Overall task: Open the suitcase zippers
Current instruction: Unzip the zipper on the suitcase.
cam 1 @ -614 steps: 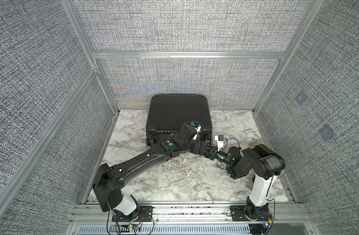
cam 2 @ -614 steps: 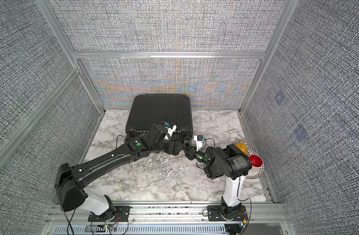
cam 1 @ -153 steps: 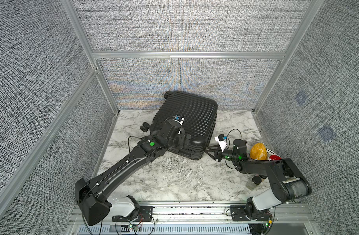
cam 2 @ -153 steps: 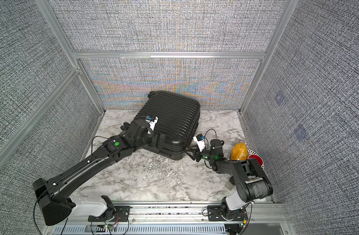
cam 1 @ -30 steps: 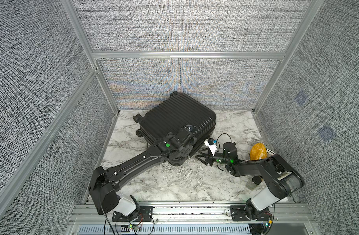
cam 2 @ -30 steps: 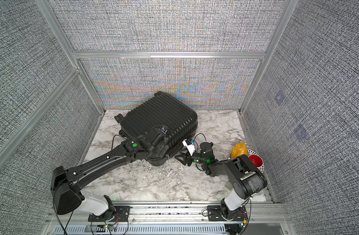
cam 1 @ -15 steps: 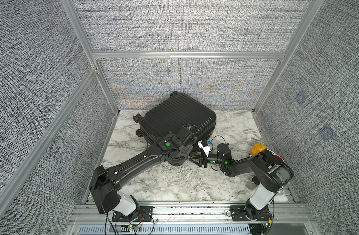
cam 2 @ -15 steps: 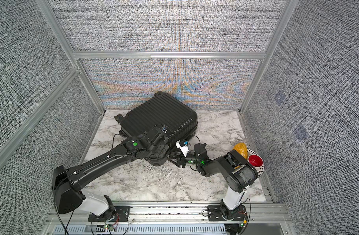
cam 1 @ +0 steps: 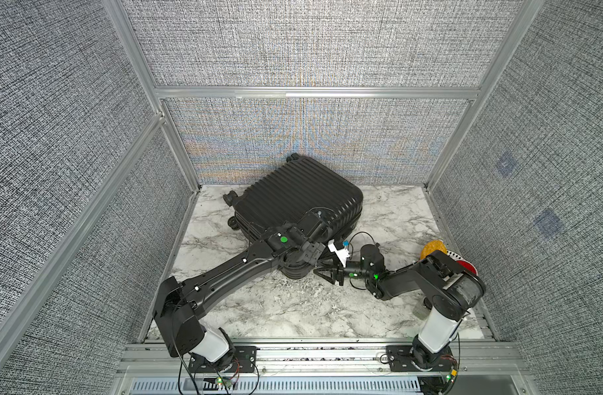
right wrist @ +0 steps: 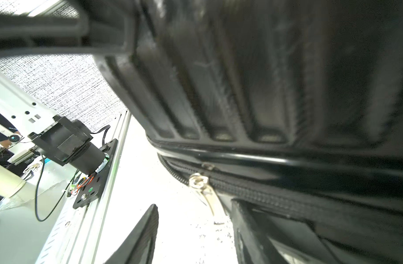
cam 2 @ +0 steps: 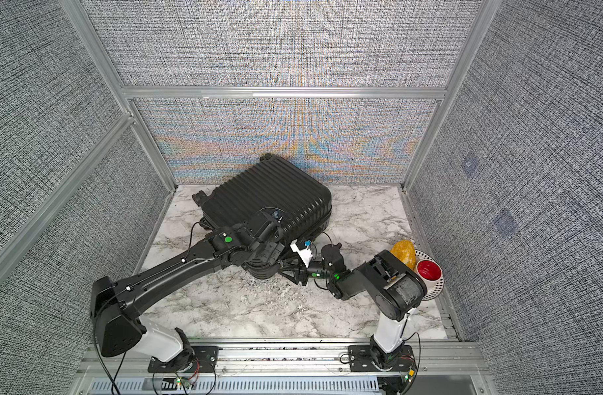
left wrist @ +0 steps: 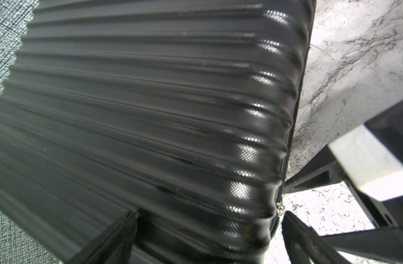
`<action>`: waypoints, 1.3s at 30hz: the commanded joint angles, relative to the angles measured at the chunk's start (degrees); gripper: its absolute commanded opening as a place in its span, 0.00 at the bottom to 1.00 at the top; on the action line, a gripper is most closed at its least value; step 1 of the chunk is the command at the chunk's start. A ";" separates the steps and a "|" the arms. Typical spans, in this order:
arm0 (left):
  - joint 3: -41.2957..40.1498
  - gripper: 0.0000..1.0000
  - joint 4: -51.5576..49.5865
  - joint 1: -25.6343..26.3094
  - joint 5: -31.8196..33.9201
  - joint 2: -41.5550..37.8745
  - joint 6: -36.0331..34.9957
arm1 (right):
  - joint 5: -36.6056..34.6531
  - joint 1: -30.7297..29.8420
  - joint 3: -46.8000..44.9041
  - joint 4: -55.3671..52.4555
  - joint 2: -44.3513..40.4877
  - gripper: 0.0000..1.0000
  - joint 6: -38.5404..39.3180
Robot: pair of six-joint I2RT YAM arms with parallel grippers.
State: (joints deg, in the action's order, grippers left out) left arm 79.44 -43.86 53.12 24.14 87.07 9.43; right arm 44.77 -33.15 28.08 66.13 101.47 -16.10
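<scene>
left end effector [left wrist: 209, 214] spread over suitcase [cam 1: 293, 198], right end effector [right wrist: 193, 206] apart at zipper pull [right wrist: 209, 201], red cup [cam 2: 429, 270] aside

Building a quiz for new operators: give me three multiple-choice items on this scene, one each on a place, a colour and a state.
1. Where does the suitcase lie? A on the marble table near the back wall; B on a shelf; C on the floor.
2. The zipper pull's colour? A red; B silver; C blue.
3. The right gripper is: A shut on the pull; B out of view; C open beside the pull.
A: the top views show it there. B: it glints metallic in the wrist views. C: its fingers stand apart.
</scene>
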 commanded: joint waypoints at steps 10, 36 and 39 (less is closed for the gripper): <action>0.52 0.99 -2.91 0.09 -2.83 0.32 0.52 | -1.68 -0.52 -0.24 5.18 1.94 0.36 -3.05; 1.42 0.99 -3.08 0.05 -3.84 0.99 0.21 | -10.41 -2.19 0.77 5.86 3.94 0.20 -4.57; 1.25 0.99 -3.08 0.07 -3.66 0.87 0.22 | -11.12 -2.19 0.54 5.69 3.83 0.10 -4.66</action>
State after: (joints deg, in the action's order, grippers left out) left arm 80.77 -45.04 53.17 23.20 87.81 9.17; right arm 37.01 -35.31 28.42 70.89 105.41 -20.34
